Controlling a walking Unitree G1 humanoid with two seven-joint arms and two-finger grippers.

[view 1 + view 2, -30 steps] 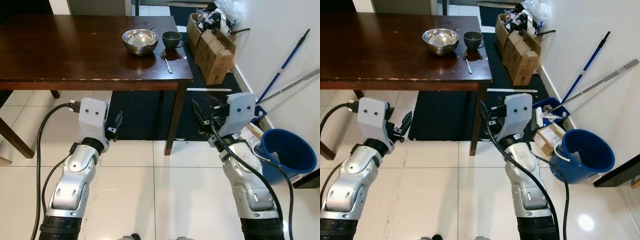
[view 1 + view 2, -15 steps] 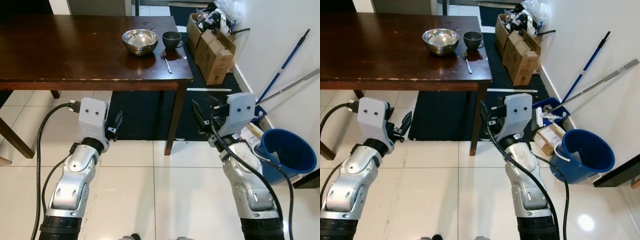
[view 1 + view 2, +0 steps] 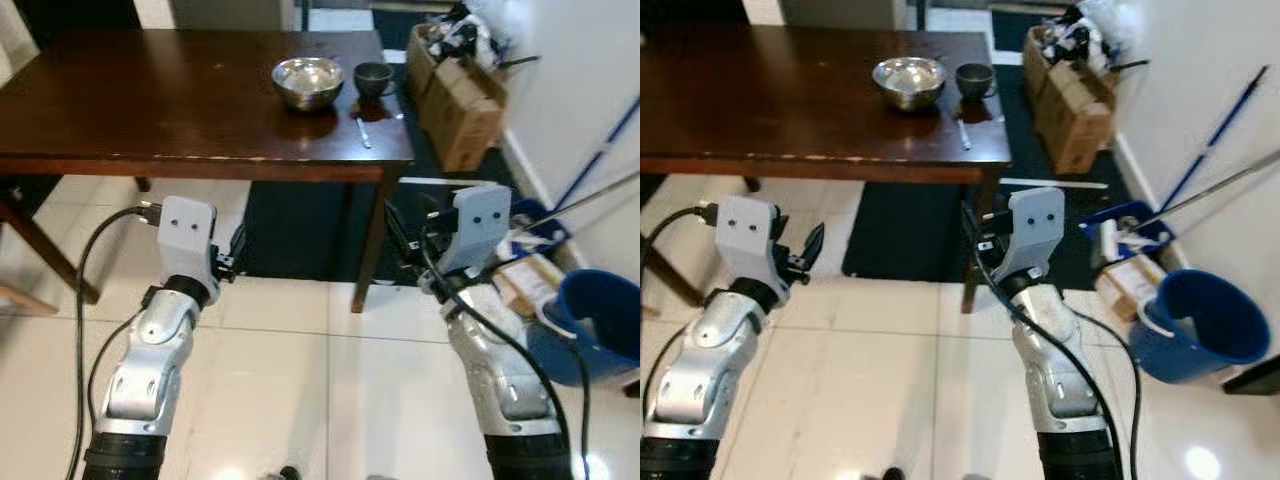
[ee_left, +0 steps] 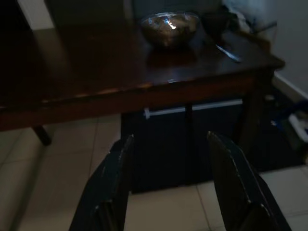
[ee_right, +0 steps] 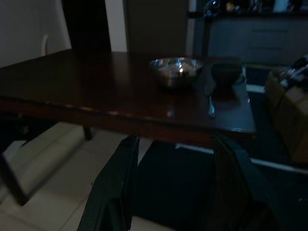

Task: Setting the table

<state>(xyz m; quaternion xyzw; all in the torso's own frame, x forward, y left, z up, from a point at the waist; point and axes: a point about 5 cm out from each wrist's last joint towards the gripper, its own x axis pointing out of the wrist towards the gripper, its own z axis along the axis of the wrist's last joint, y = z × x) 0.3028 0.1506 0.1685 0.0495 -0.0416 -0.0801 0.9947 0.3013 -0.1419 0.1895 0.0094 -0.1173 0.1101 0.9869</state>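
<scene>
A steel bowl (image 3: 308, 82), a dark cup (image 3: 373, 77) and a fork (image 3: 362, 133) stand together near the right end of the dark wooden table (image 3: 150, 110). My left gripper (image 3: 236, 252) hangs below the table's near edge, open and holding nothing. My right gripper (image 3: 402, 236) is level with it beside the table leg (image 3: 368, 240), open too. The left wrist view looks between the fingers (image 4: 115, 183) toward the bowl (image 4: 169, 30). In the right wrist view, bowl (image 5: 175, 71), cup (image 5: 226, 73) and fork (image 5: 211, 106) lie ahead.
Cardboard boxes (image 3: 460, 90) stand against the wall at the right. A blue bucket (image 3: 600, 320) and mop handles (image 3: 590, 190) are on the right floor. A dark rug (image 3: 300, 230) lies under the table. A chair leg (image 3: 45, 250) shows at left.
The whole picture has shifted to the right and is slightly blurred, so the camera has turned left. Both arms keep the same pose with their grippers open.
</scene>
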